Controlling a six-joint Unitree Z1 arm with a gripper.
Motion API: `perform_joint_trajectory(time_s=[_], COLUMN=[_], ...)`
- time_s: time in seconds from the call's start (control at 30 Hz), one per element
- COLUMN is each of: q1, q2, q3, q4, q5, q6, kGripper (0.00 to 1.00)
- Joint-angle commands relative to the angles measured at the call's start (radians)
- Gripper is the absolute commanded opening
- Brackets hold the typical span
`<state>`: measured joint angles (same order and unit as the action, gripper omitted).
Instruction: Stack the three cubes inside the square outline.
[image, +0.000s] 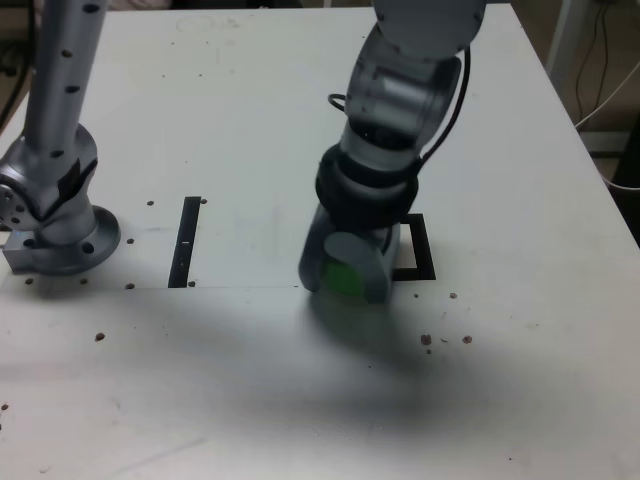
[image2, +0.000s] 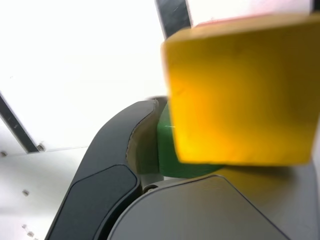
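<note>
Left of the square outline's (image: 424, 250) visible edge in the exterior view, we had the pincer (image: 345, 287) clasping the green cube (image: 341, 277), seemingly light and stiff, best held by opposite flat faces.

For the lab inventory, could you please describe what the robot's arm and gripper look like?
The arm is silvery grey and tubular, with dark joint bands and a black cable. The gripper has grey, rounded jaws, one darker, with thin outlined panels.
</note>
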<state>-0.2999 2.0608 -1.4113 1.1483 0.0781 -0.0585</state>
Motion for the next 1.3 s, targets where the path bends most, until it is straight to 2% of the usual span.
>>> perform_joint_trajectory(time_s=[0.0, 0.17, 0.3, 0.43, 0.6, 0.87, 1.27], q1=[0.001, -0.006, -0.027, -0.039, -0.007, 0.084, 0.132], q2=[-0.039, -0.136, -0.208, -0.247, -0.231, -0.144, -0.054], q3=[-0.02, -0.08, -0.12, -0.17, -0.226, -0.328, -0.355], q4=[0.049, 0.204, 0.295, 0.348, 0.361, 0.358, 0.341], q5=[-0.016, -0.051, -0.078, -0.07, -0.04, 0.001, 0.022], q6=[0.003, 0.004, 0.002, 0.0, 0.013, 0.093, 0.129], kGripper=[0.27, 0.27, 0.27, 0.27, 0.27, 0.27, 0.27])
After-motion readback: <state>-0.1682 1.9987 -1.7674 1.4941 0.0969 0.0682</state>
